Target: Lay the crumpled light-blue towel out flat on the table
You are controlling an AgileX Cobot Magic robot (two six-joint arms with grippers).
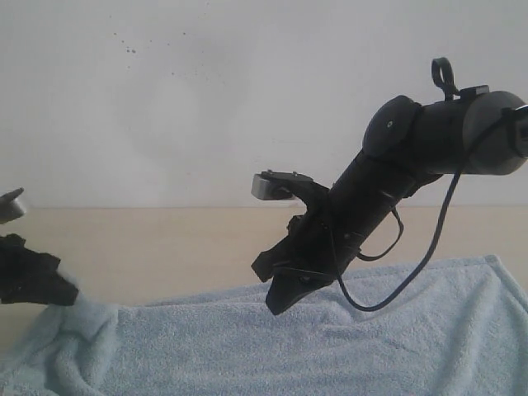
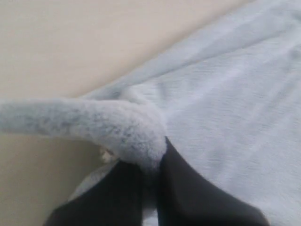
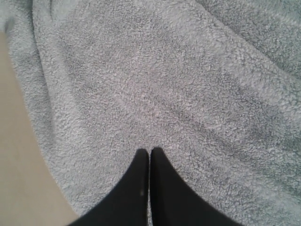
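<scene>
Right arm [image 1: 388, 173]: matte black tubular links, dark grey round joint cap [image 1: 495, 136], loose black cable [image 1: 429, 256], silver wrist camera block [image 1: 268, 186]. Right tool [image 3: 149, 154], left tool [image 2: 153, 165]: plain black tapered fingers.

Stock count: tabletop scene, seven entries.
Towel [image 1: 330, 330]: 1, a single piece of cloth. Table [image 1: 165, 247]: 1. Wall [image 1: 247, 82]: 1. Grippers: 2, namely left gripper [image 2: 157, 155], 1, and right gripper [image 3: 149, 153], 1. Fingers [image 3: 134, 193]: 2 on each gripper, 4 in all, every one black. Long cable [image 1: 429, 247] looped beneath the right-hand arm: 1. Loose small items lying on the cloth or the bare tabletop: 0.
</scene>
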